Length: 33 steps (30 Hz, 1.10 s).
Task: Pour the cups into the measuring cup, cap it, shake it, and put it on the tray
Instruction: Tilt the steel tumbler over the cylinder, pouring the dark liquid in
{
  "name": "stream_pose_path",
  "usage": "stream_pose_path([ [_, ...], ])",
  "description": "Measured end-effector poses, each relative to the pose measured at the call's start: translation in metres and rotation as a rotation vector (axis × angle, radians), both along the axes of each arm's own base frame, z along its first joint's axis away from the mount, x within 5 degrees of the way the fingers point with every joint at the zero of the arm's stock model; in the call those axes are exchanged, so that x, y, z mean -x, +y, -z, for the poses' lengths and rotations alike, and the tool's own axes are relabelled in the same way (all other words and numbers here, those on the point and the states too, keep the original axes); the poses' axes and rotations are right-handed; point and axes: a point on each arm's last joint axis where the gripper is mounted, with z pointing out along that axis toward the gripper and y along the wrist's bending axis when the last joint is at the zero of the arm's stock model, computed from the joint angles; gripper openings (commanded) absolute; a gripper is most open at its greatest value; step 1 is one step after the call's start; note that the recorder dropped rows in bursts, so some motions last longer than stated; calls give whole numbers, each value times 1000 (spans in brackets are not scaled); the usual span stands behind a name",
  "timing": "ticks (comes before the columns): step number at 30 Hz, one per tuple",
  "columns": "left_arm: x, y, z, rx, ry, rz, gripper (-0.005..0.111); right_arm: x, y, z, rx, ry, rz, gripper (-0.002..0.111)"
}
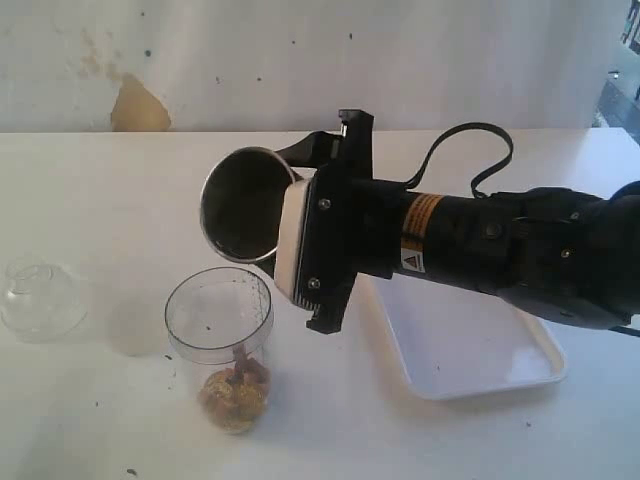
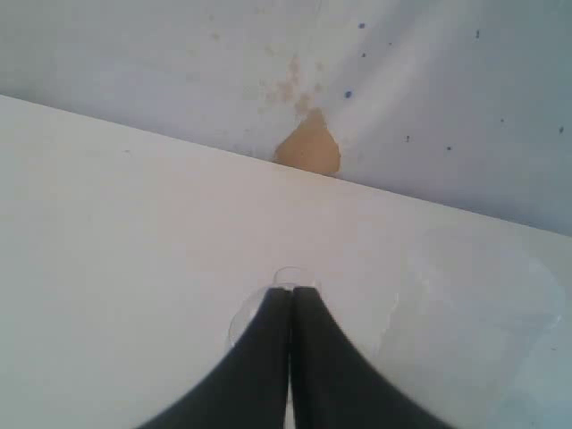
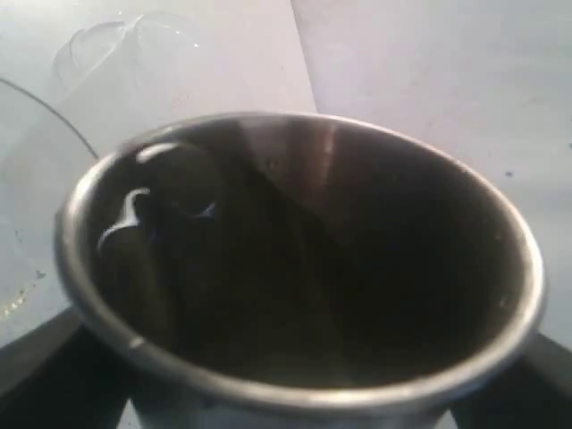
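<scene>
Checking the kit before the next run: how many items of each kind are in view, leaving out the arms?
Steel tumbler: 1
Clear measuring cup: 1
Frosted plastic cup: 1
Clear dome cap: 1
White tray: 1
Total: 5

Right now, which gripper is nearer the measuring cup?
Right. The right gripper holds the steel tumbler tipped just above the measuring cup. The left gripper, shut, is outside the exterior view, its tips in the air well short of the dome cap, farther left.
</scene>
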Motion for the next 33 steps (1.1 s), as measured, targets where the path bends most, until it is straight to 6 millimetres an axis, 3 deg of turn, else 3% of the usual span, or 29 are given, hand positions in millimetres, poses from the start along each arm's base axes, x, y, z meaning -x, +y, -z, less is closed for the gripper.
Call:
stream_pose_path([
  [11, 0, 0, 0, 0, 0, 0, 1, 0, 0, 0, 94, -108, -34, 0],
  [33, 0, 0, 0, 0, 0, 0, 1, -12, 5, -21, 195, -300, -56, 0],
])
